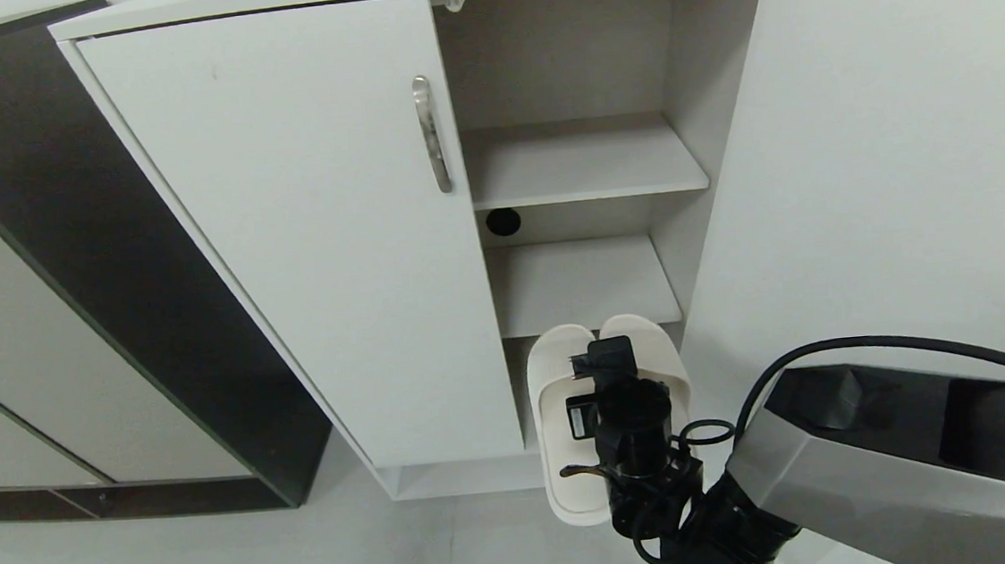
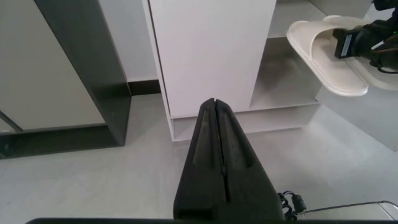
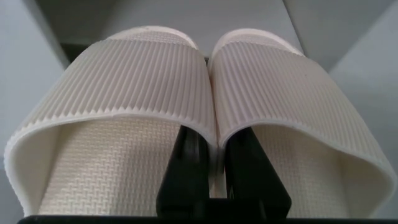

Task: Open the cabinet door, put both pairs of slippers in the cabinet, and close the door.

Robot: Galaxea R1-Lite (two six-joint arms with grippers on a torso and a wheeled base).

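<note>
Head view: on the cabinet [image 1: 583, 164] the right door [image 1: 888, 162] stands open, so I count step one done. The right gripper [image 1: 611, 354] holds a cream pair of slippers [image 1: 555, 385], toes at the front edge of the lower shelf and heels out over the floor; I judge this pair not yet set down, with the second pair and the closing left to do.

Left wrist view: the left gripper [image 2: 214, 112] hangs low before the shut left door [image 2: 211, 50], fingers together on nothing.

Right wrist view: the right fingers pinch the pair's two touching inner walls beneath wide ribbed straps, the footbeds finely textured.
</note>
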